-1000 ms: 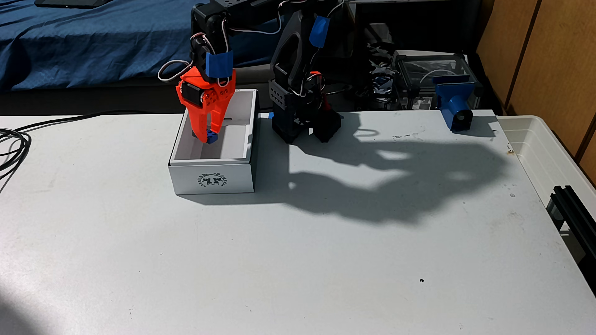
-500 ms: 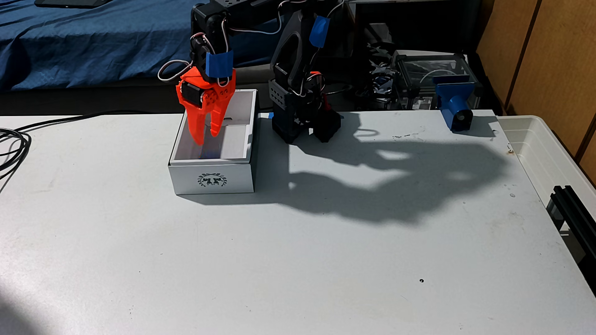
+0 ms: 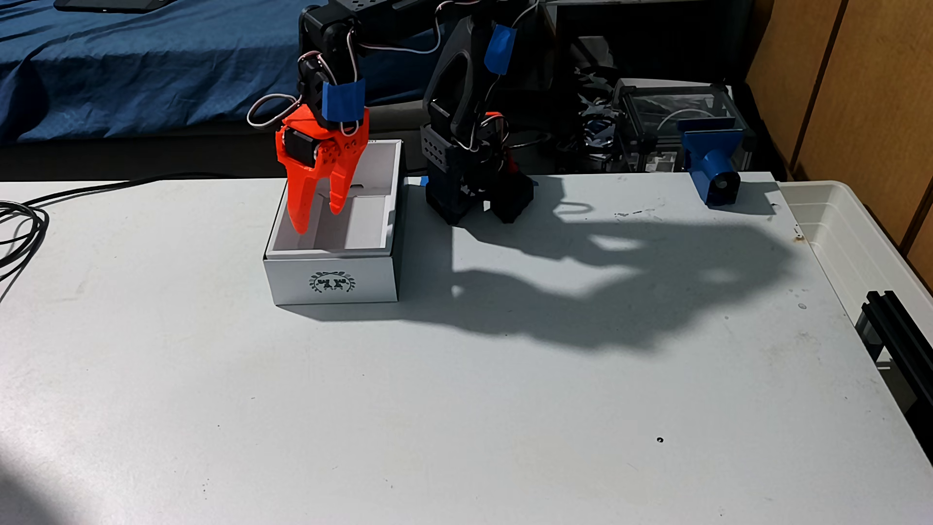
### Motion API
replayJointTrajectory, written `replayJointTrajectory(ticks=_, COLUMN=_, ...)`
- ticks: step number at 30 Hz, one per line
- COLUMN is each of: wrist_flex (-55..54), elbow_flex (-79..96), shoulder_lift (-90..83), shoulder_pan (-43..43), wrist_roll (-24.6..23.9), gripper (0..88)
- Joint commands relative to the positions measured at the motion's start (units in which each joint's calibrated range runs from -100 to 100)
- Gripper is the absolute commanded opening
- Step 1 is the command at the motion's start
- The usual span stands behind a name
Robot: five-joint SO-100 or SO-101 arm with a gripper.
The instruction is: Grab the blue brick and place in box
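Note:
In the fixed view the white box (image 3: 333, 280) with a dark green wreath emblem on its near short side stands on the table left of the arm's base. My orange gripper (image 3: 319, 220) hangs over the box's open top, fingers pointing down into it. It is open, with nothing between the fingers. The blue brick is hidden, out of sight behind the box's near wall.
The black arm base (image 3: 474, 192) stands right of the box at the table's back edge. A blue clamp-like part (image 3: 712, 166) sits at the back right, and a translucent tub (image 3: 848, 237) lies beyond the table's right edge. Black cables (image 3: 20, 227) lie at the far left.
One second ago the gripper was shut on the blue brick over the box. It opened, the brick dropped into the box, and the fingers now stand wider apart.

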Motion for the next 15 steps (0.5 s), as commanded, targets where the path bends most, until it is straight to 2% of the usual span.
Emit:
replayJointTrajectory(ticks=1, wrist_flex=0.5, elbow_flex=-0.9, shoulder_lift=-1.7, shoulder_pan=0.4, wrist_roll=0.1, gripper=20.0)
replayJointTrajectory(ticks=10, wrist_flex=0.8, elbow_flex=-6.0, shoulder_lift=-1.7, shoulder_pan=0.4, wrist_roll=-0.1, gripper=20.0)
replayJointTrajectory(ticks=15, wrist_flex=5.8, elbow_flex=-11.5, shoulder_lift=-1.7, shoulder_pan=0.1, wrist_roll=-0.2, gripper=20.0)
